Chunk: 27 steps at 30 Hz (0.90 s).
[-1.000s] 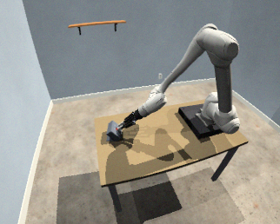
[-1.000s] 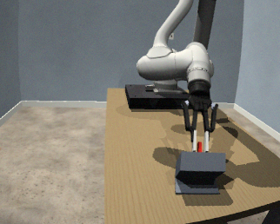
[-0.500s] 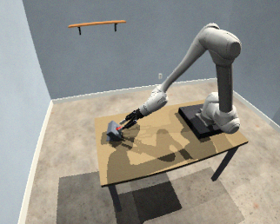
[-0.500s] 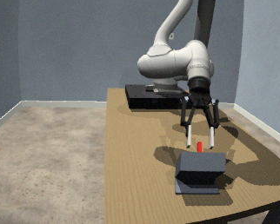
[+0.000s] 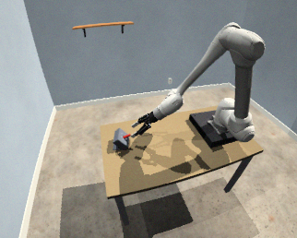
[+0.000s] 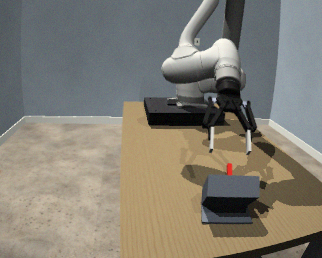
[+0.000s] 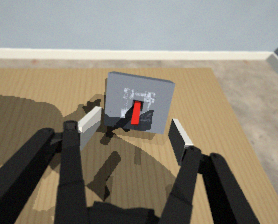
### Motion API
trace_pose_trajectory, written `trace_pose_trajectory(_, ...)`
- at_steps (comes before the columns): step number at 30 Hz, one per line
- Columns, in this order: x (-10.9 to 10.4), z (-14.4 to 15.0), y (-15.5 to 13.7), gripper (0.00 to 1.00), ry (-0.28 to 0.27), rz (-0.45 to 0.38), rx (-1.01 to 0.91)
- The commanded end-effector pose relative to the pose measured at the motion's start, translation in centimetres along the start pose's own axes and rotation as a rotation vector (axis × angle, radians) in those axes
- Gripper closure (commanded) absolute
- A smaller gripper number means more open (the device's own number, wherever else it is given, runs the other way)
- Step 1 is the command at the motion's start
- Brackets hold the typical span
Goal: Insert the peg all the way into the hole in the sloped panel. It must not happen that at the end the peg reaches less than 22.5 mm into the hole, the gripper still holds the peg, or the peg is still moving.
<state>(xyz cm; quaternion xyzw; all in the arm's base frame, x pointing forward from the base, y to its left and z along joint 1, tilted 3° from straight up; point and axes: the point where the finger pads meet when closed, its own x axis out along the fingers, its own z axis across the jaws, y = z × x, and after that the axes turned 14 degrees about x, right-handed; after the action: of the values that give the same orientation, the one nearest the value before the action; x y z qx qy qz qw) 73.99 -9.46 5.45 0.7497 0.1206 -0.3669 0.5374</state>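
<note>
One arm only, white, bolted to a black base plate [image 5: 196, 119] at the far end of a tan wooden table [image 5: 184, 168]. Gripper [image 7: 134, 131] spread wide, nothing between its fingers, light pads standing well apart on either side of the red peg [image 7: 135, 112] without touching it. Peg seated in the hole of the grey sloped panel [image 7: 160, 97], a short red length left sticking out of the face, so not pushed fully home. Seen from outside, gripper [image 6: 229, 148] hovering above the table, just behind the panel [image 6: 230, 191], with the red tip [image 6: 229, 169] showing over the block's top edge, apart from both fingertips. From above, panel [image 5: 121, 138] sitting near the table's left edge, the gripper [image 5: 140, 128] just beside it. Dark shadows of arm and fingers cast across the tabletop. Orange wall shelf [image 5: 102, 25] high on the blue-grey wall.
</note>
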Motion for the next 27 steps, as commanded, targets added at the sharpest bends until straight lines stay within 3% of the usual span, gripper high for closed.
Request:
trace_pose_trajectory(1,-0.6,0.0,0.0,0.29,0.001,0.001,0.000)
trace_pose_trajectory(15,-3.8,0.0,0.0,0.04,0.003,0.000,0.000)
trace_pose_trajectory(27,-3.8,0.0,0.0,0.00,0.003,0.000,0.000)
